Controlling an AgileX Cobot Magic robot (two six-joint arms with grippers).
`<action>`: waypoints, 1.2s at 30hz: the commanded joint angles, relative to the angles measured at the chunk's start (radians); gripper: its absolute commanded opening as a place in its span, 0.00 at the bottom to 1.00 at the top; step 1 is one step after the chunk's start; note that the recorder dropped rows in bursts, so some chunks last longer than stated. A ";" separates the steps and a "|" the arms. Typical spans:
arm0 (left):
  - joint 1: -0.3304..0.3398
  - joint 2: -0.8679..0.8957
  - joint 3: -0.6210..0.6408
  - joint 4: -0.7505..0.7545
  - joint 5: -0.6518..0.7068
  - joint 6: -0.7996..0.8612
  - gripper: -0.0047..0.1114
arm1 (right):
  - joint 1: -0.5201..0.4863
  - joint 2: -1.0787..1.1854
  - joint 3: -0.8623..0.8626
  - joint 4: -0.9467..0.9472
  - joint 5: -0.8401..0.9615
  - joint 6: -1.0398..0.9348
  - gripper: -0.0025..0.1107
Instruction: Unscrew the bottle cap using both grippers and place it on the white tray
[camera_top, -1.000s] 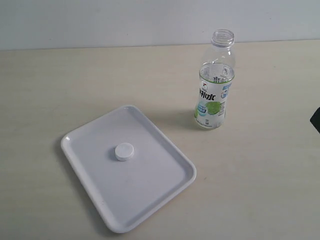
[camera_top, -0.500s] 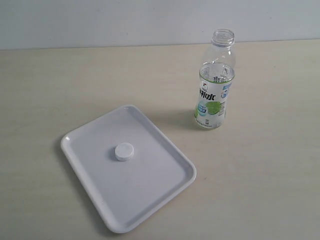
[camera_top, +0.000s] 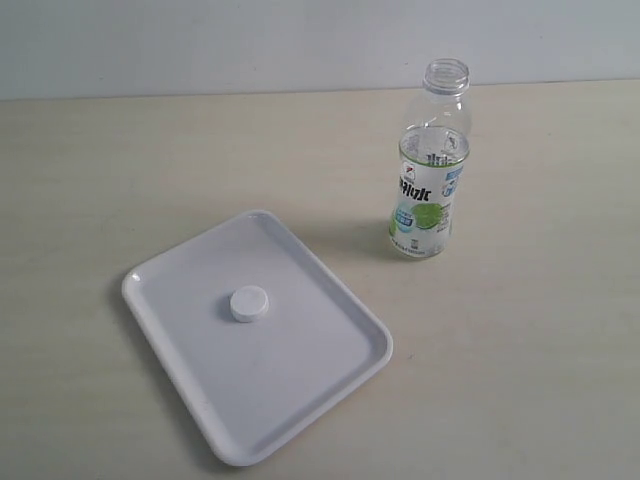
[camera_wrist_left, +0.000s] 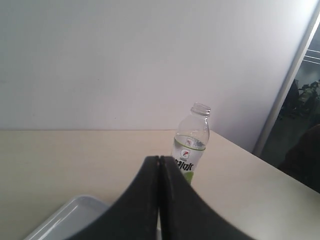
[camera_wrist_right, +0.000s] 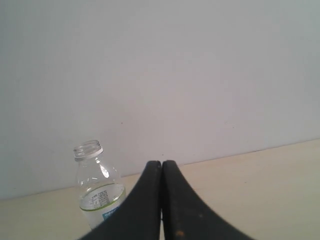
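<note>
The bottle cap, small, round and white, lies on the white tray at the front left of the table. The clear bottle with the lime label stands upright and uncapped to the tray's back right, its threaded neck bare. Neither gripper shows in the exterior view. In the left wrist view my left gripper is shut with nothing in it, the bottle beyond it and a tray corner below. My right gripper is shut and empty too, with the bottle off to one side behind it.
The pale tabletop stretches around tray and bottle, ending at a white wall behind. A dark opening with a metal frame shows past the table's far end in the left wrist view.
A dark corner of the right arm at the exterior view's right edge a second ago has gone out of frame. Cap, tray and bottle have not moved.
</note>
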 joint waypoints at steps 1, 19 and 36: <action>-0.003 -0.004 0.000 -0.004 0.001 0.000 0.04 | -0.002 -0.006 0.005 0.333 0.029 -0.386 0.02; -0.003 -0.004 0.000 -0.004 0.002 0.000 0.04 | -0.011 -0.006 0.005 0.934 0.106 -1.045 0.02; -0.003 -0.004 0.000 0.026 0.006 0.040 0.04 | -0.011 -0.006 0.005 0.934 0.106 -1.047 0.02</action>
